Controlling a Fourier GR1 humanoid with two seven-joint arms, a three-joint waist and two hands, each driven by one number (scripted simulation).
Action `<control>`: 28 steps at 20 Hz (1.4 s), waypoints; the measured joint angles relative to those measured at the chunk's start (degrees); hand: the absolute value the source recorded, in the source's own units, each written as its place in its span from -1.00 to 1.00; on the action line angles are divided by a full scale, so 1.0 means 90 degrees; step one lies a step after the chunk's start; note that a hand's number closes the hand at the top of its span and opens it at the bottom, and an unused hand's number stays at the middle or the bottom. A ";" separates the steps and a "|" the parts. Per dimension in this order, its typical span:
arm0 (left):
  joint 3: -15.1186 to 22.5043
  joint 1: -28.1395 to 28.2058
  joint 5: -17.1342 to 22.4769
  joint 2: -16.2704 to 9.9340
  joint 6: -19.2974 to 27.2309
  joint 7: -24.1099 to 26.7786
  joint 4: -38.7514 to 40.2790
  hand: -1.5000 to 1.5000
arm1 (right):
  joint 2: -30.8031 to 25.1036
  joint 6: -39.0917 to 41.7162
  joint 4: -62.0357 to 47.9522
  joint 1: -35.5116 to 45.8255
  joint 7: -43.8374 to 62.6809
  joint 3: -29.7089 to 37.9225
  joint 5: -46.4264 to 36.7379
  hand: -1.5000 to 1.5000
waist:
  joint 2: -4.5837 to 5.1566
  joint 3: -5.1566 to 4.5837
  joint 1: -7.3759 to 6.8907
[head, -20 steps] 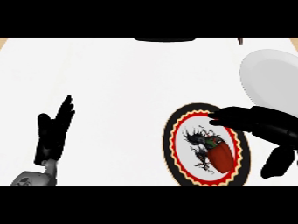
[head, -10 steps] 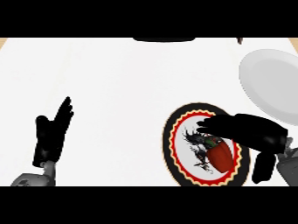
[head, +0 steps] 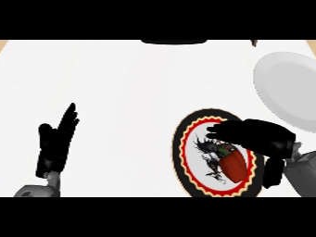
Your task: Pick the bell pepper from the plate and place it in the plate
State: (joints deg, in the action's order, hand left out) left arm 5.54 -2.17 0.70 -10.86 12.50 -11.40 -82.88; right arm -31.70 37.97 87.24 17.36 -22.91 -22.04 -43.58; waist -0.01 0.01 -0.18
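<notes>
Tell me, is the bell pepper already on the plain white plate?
No, the bell pepper lies on the patterned plate under the right hand; the white plate holds nothing.

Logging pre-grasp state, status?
Right hand open above bell pepper, no grasp. Pepper on patterned plate. Left hand open, resting. White plate unobstructed.

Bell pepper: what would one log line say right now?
bell pepper on patterned plate | right hand above it | left hand resting | white plate waiting

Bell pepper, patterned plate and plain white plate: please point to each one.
bell pepper [head: 233, 166], head view, on its red body.
patterned plate [head: 187, 139], head view, on its left rim.
plain white plate [head: 293, 88], head view, on its bare middle.
</notes>
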 measured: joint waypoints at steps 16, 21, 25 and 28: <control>-0.0192 0.0008 -0.0305 0.0233 -0.0208 -0.0267 -0.0241 0.00 | 0.0585 -0.0405 -0.0612 0.0001 -0.0463 -0.0074 -0.1017 1.00 | 0.0002 -0.0001 -0.0001; -0.0279 0.0062 -0.0330 0.0265 -0.0304 -0.0239 -0.0230 0.00 | 0.0704 -0.0967 -0.0795 -0.0103 -0.0975 -0.0031 -0.1320 1.00 | -0.0011 -0.0014 -0.0002; -0.0280 0.0087 -0.0410 0.0347 -0.0293 -0.0164 -0.0222 0.00 | 0.0861 -0.1231 -0.0825 -0.0069 -0.1065 0.0218 -0.1440 1.00 | -0.0008 -0.0011 0.0007; -0.0314 0.0099 -0.0433 0.0323 -0.0302 -0.0111 -0.0160 0.00 | 0.1126 -0.1394 -0.0992 0.0064 -0.0453 0.0773 -0.1353 1.00 | 0.0001 -0.0007 0.0020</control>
State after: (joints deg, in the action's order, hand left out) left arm 2.72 -1.29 -3.20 -7.95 9.78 -12.40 -84.32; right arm -21.56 25.42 78.31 17.94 -26.98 -15.09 -55.76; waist 0.00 -0.05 0.00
